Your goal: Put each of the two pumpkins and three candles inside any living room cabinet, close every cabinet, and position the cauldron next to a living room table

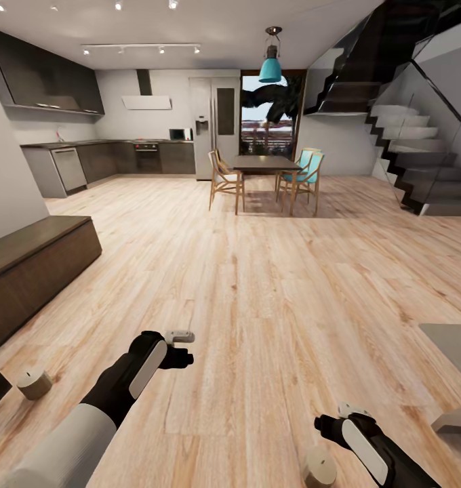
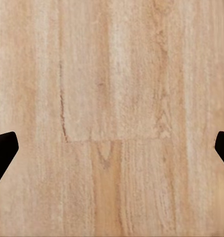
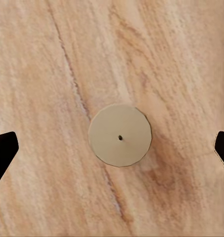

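Two beige candles stand on the plank floor. One candle (image 1: 34,383) is at the lower left, near the end of the long dark wood cabinet (image 1: 34,264), whose fronts look shut. The other candle (image 1: 320,466) stands at the bottom edge, just below my right gripper (image 1: 335,418). In the right wrist view that candle (image 3: 120,135) shows from above, centred between the wide-apart black fingertips (image 3: 3,150), which do not touch it. My left gripper (image 1: 183,347) hangs open over bare floor (image 2: 112,98). The pale table (image 1: 454,342) with a grey slanted leg sits at the right edge.
Far ahead stand a dark dining table (image 1: 264,163) with wooden and teal chairs, a grey kitchen (image 1: 108,159) and a fridge (image 1: 215,125). A staircase (image 1: 413,156) with a glass rail rises at the right. Wide plank floor lies between.
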You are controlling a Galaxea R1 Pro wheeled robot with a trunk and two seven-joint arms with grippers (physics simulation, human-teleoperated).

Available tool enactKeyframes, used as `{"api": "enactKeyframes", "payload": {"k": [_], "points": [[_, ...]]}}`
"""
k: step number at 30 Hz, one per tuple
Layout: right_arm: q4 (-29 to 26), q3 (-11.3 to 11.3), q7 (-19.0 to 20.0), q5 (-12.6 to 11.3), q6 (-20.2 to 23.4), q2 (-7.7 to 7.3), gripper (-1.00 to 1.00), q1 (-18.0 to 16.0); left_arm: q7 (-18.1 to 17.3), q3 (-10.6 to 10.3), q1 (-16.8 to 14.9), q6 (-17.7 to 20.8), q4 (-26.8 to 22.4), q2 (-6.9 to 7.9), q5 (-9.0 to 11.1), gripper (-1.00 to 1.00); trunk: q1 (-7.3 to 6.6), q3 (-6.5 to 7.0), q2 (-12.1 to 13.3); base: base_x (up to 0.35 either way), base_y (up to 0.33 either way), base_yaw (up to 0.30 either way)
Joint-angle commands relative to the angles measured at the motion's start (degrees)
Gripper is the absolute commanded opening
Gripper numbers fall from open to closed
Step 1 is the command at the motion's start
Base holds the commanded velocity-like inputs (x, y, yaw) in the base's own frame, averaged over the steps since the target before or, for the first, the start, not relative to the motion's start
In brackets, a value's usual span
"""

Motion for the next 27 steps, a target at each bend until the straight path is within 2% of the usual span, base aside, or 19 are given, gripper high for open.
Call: {"api": "enactKeyframes", "payload": {"k": [1, 18, 27], "points": [[-0.11, 0.34, -0.52, -0.6, 0.02, -0.08, 1.0, -0.04, 0.6, -0.21, -0.05, 0.12, -0.05, 0.06, 0.6, 1.0, -0.01, -0.06, -0.03, 0.0, -0.093, 0.0], [-0.15, 0.34, -0.32, -0.51, 0.11, 0.24, 1.0, -0.04, 0.48, -0.21, -0.05, 0.12, -0.21, 0.06, 0.67, 1.0, -0.01, -0.06, -0.03, 0.011, -0.026, 0.0], [-0.18, 0.38, -0.26, -0.51, 0.11, 0.34, 1.0, -0.04, 0.45, -0.21, -0.05, 0.12, -0.21, 0.06, 0.68, 1.0, 1.97, -1.67, -3.64, 0.0, 0.0, 0.0]]}}
